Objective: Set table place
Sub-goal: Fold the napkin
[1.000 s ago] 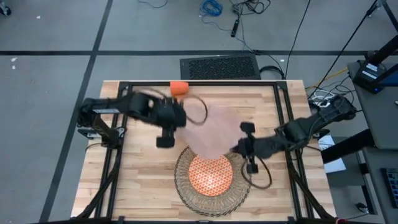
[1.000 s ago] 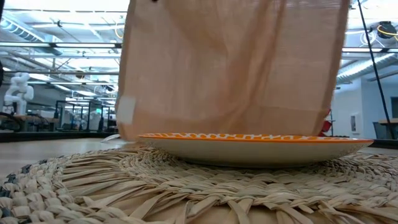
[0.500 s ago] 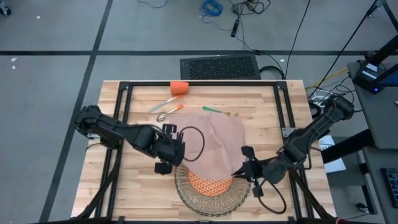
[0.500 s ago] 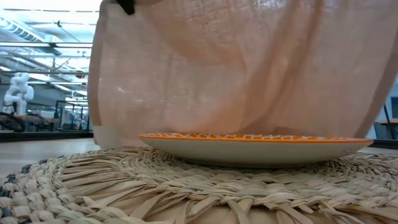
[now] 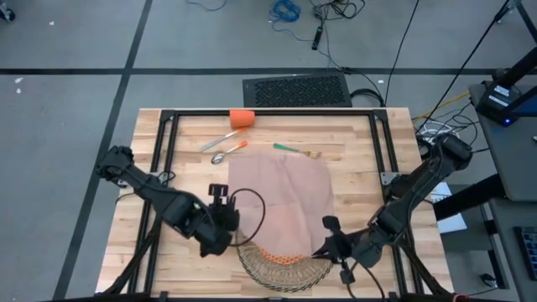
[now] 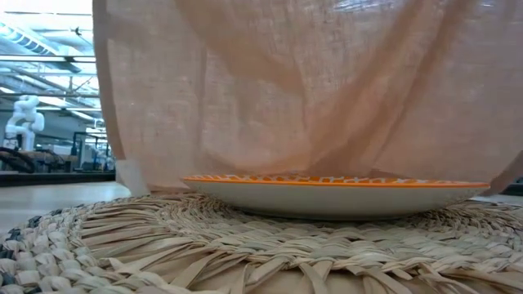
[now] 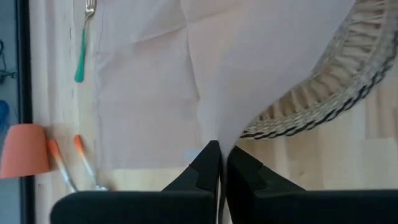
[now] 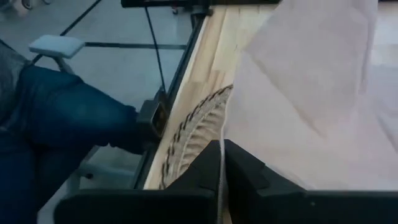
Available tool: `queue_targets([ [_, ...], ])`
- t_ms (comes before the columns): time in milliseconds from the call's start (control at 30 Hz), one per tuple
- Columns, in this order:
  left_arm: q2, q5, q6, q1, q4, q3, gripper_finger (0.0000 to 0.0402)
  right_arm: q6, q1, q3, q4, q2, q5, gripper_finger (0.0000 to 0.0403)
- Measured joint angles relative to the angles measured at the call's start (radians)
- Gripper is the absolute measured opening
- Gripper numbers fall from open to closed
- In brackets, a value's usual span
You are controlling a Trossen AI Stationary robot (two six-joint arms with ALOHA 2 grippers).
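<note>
The beige napkin (image 5: 281, 197) is spread over most of the orange-patterned plate (image 6: 335, 189), which sits on the wicker placemat (image 5: 281, 268). My left gripper (image 5: 232, 225) is shut on the napkin's near left corner and my right gripper (image 5: 321, 248) on its near right corner. The napkin's far part lies on the table (image 5: 189, 180). In the low view the napkin (image 6: 302, 90) hangs like a curtain behind and above the plate. The orange cup (image 5: 242, 118), knife and spoon (image 5: 225, 144) and green-handled fork (image 5: 294, 149) lie at the far side. My left gripper pinches the napkin's near left corner (image 7: 217, 134) between its two shut fingers, coming steeply down from the table's left. The corner is lifted above the placemat's rim, and the cloth slopes from it to the table. My right gripper pinches the napkin's near right corner (image 8: 227, 134) between its two shut fingers, coming slanting down from the table's right. The corner is held above the placemat's edge (image 8: 193, 127), and the cloth runs from it toward the far side.
A black metal frame (image 5: 268, 111) runs around the table top. A person's leg in blue jeans (image 8: 56, 112) and a chair arm (image 8: 57, 45) stand just off the table's edge. Bare wood lies left of the placemat.
Both grippers have gone toward the table's near edge and down, staying shut on the napkin. The napkin, first bunched and hanging at the table's middle, has been drawn over the plate and spread out; its far part now lies flat.
</note>
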Motion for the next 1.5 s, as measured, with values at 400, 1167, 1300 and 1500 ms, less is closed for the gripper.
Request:
queue_targets([
  [400,0.000,0.002,-0.081,-0.068,0.100,-0.158,0.0000,0.117,0.062,0.000,0.039,0.046,-0.023,0.0000],
  [1167,0.000,0.060,-0.074,-0.082,0.234,-0.281,0.0000,0.203,0.011,-0.001,0.080,0.138,-0.131,0.0000],
  [1300,0.000,0.076,-0.077,-0.085,0.265,-0.311,0.0000,0.219,0.013,-0.001,0.072,0.138,-0.131,0.0000],
  [1500,-0.010,0.076,-0.059,-0.078,0.253,-0.313,0.0000,0.230,-0.022,0.000,0.024,0.132,-0.152,0.0000],
])
